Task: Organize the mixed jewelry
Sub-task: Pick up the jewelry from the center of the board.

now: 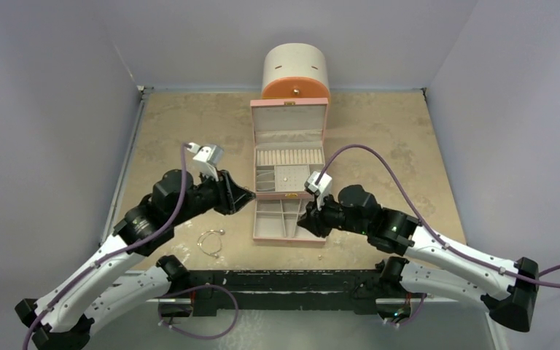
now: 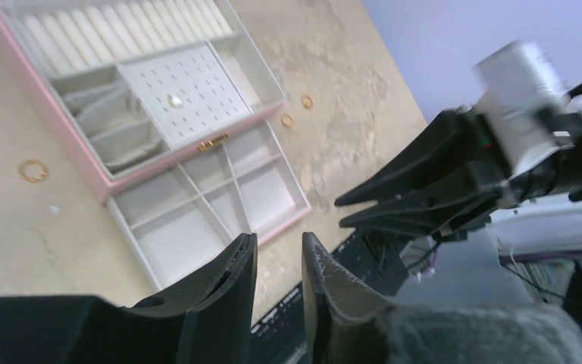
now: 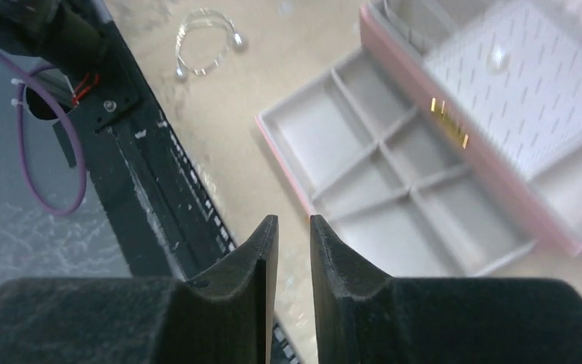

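Left pincer [image 2: 279, 243] and right pincer [image 3: 294, 224] slightly parted, gripping nothing. Thin silvery wire bangle [image 3: 236, 42], bead-tipped, flat on counter [image 3: 273, 68].

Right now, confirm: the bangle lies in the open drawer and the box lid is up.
Not quite. The bangle lies on the table beside the drawer, not in it, as the right wrist view shows. The box lid is up.

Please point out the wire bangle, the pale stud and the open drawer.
wire bangle [image 3: 237, 42]: right wrist view, its end bead.
pale stud [image 2: 174, 99]: left wrist view, its centre.
open drawer [image 3: 326, 140]: right wrist view, bare compartment floor.
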`<control>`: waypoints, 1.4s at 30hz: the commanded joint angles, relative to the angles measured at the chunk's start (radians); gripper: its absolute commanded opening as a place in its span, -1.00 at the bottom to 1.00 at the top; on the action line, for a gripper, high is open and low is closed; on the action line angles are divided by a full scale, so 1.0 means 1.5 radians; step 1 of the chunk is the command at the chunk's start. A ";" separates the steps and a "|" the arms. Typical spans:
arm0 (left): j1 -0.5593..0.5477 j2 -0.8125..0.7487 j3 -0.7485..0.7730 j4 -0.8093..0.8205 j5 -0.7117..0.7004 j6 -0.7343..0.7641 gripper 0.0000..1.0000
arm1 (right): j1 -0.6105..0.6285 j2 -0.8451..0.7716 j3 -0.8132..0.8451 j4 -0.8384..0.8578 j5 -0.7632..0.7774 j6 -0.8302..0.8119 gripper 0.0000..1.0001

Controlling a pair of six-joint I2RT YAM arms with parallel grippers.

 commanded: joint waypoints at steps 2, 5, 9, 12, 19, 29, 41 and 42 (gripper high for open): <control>0.004 -0.050 0.039 -0.012 -0.135 0.077 -0.37 | 0.000 -0.016 -0.037 -0.136 0.079 0.304 -0.47; 0.004 -0.070 0.035 -0.014 -0.159 0.098 -0.32 | 0.000 -0.038 -0.058 -0.187 0.101 0.379 -0.45; 0.004 -0.086 0.027 -0.013 -0.164 0.116 -0.29 | 0.003 -0.053 -0.104 -0.208 0.079 0.472 -0.49; 0.004 -0.089 0.020 -0.014 -0.158 0.123 -0.28 | 0.015 -0.045 -0.128 -0.234 0.092 0.532 -0.51; 0.004 -0.095 -0.001 -0.013 -0.158 0.134 -0.28 | 0.072 0.010 -0.173 -0.209 0.146 0.640 -0.50; 0.004 -0.103 -0.035 0.006 -0.153 0.145 -0.28 | 0.113 0.114 -0.180 -0.136 0.231 0.680 -0.43; 0.004 -0.105 -0.050 0.010 -0.156 0.150 -0.28 | 0.127 0.177 -0.179 -0.108 0.263 0.688 -0.43; 0.004 -0.106 -0.051 0.010 -0.157 0.150 -0.28 | 0.129 0.180 -0.178 -0.107 0.264 0.688 -0.45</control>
